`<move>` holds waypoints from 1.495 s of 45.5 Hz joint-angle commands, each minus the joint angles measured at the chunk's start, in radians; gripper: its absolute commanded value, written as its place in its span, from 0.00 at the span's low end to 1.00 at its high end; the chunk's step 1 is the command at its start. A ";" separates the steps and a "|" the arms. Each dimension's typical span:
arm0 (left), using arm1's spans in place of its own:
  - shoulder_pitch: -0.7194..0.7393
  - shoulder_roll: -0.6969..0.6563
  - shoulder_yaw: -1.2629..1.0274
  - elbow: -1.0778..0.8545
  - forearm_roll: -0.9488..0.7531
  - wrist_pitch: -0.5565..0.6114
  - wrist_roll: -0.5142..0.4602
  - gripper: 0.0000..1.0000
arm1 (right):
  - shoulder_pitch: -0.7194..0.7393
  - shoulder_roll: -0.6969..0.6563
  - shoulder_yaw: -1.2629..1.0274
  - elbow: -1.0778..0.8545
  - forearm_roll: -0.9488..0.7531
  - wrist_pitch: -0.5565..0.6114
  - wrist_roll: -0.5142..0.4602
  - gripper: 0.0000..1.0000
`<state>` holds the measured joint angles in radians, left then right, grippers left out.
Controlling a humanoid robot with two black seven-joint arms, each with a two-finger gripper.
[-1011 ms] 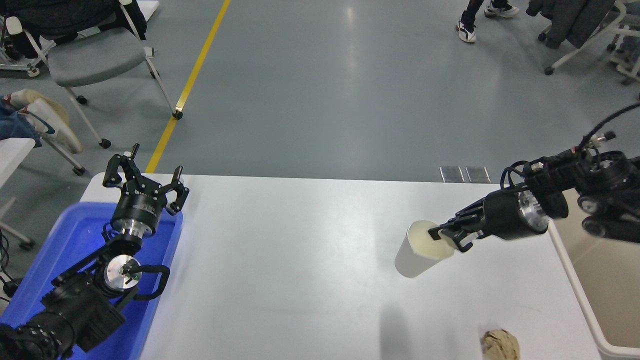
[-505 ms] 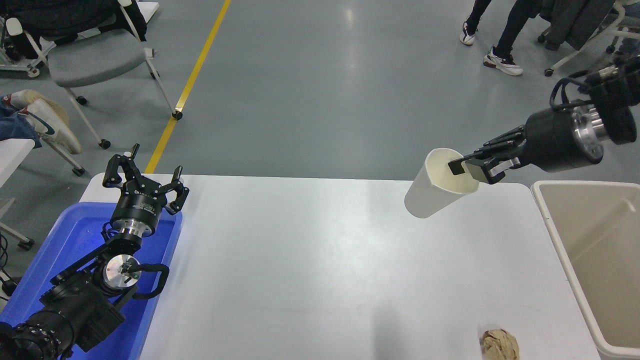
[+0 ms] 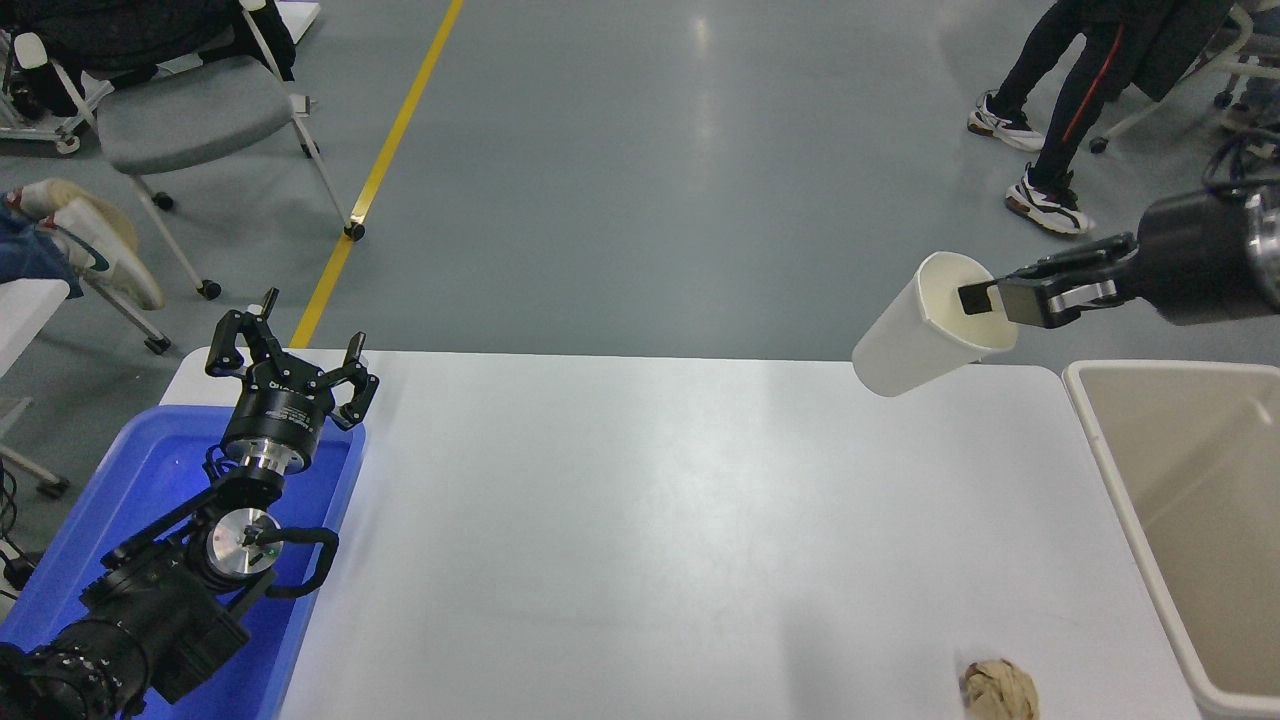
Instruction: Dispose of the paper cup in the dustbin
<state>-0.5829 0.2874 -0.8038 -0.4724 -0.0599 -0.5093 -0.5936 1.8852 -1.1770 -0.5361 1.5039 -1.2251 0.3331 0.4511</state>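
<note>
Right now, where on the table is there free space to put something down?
The wide white table middle is bare, from the blue tray with the parked left claw across to the dustbin. Only the near right corner is taken, by a crumpled brown paper ball. The right claw holds the paper cup in the air.

my right arm: cut off by right edge past the wrist | large beige rectangular plastic dustbin [image 3: 1100,440]: right and lower parts out of frame | crumpled brown paper ball [image 3: 1000,690]: bottom clipped at lower edge | bright blue plastic tray [image 3: 150,470]: partly hidden under my left arm, lower-left corner cut off
</note>
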 commanded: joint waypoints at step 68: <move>0.000 -0.001 0.000 0.000 0.000 0.000 0.000 1.00 | -1.227 0.594 0.326 -1.452 1.236 -0.252 -0.195 0.00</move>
<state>-0.5829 0.2870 -0.8038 -0.4724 -0.0600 -0.5092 -0.5937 0.7112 -0.6818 -0.3223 0.1782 -0.0312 0.0844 0.3382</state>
